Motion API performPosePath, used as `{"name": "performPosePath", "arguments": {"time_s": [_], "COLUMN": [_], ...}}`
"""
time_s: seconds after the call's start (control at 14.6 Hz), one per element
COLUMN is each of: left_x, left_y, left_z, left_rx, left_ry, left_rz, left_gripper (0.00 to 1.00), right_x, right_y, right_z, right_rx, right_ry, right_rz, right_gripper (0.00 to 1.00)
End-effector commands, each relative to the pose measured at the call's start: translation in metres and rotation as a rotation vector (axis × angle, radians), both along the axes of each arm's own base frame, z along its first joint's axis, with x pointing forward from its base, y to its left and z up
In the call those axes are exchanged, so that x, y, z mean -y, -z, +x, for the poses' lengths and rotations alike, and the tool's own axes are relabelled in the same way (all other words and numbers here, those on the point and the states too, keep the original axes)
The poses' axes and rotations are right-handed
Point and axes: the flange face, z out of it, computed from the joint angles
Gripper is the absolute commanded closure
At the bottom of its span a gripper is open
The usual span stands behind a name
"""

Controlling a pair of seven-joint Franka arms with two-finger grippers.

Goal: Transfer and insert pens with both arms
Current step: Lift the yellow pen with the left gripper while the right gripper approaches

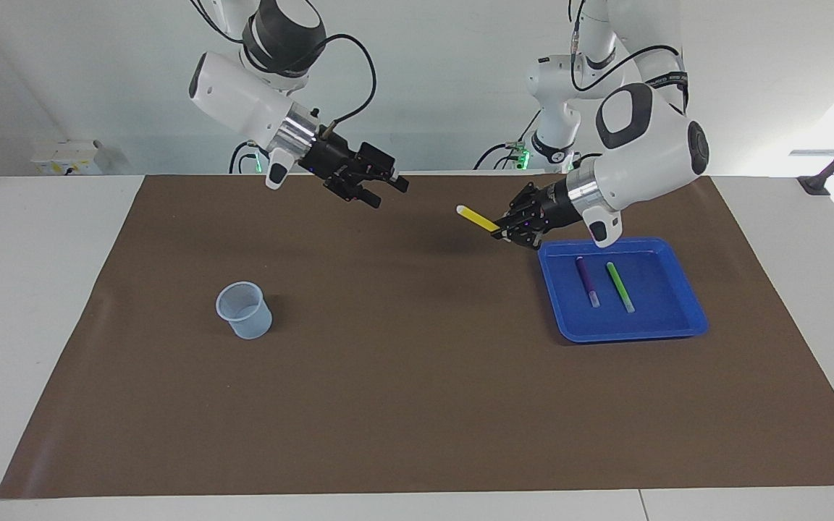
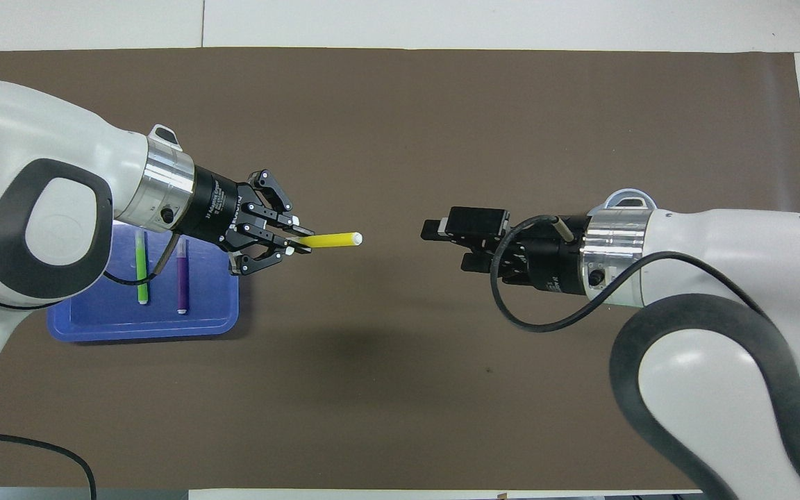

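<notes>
My left gripper (image 1: 507, 230) (image 2: 294, 244) is shut on the yellow pen (image 1: 476, 218) (image 2: 330, 239), which it holds level in the air over the brown mat beside the blue tray (image 1: 677, 329) (image 2: 212, 325). The pen's pale end points toward my right gripper (image 1: 389, 194) (image 2: 443, 246). That gripper hangs open over the middle of the mat, facing the pen with a gap between them. The purple pen (image 1: 587, 281) (image 2: 182, 276) and the green pen (image 1: 620, 286) (image 2: 142, 267) lie side by side in the tray.
A clear plastic cup (image 1: 245, 310) stands upright on the mat toward the right arm's end. In the overhead view only its rim (image 2: 626, 196) peeks out from under the right wrist. The left arm's white base (image 1: 558, 101) stands at the table's robot edge.
</notes>
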Motion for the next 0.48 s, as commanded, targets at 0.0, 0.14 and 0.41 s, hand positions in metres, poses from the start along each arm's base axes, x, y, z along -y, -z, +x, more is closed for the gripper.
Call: {"name": "performPosePath", "arguments": {"time_s": [0.0,0.14,0.41], "left_x": [0.012,0.010,0.024], "left_y": [0.000,-0.002,-0.002], "left_z": [-0.019,-0.026,-0.038], "left_rx": [-0.008,-0.009,0.009], "left_ry": [-0.097,-0.153,-0.179], "left_rz": [-0.028,-0.074,-0.102], "left_gripper": [1.00,1.00,1.00], "right_x": [-0.027,-0.028,-0.041], "right_y": [0.000,0.003,0.010], "right_z": [-0.002,-0.001,0.005], "right_rx": [0.052,0.092,0.136], "right_ry": [-0.031,-0.044,-0.011], "right_rz": [-0.068,-0.126,-0.142], "right_gripper": [0.00,0.00,0.05]}}
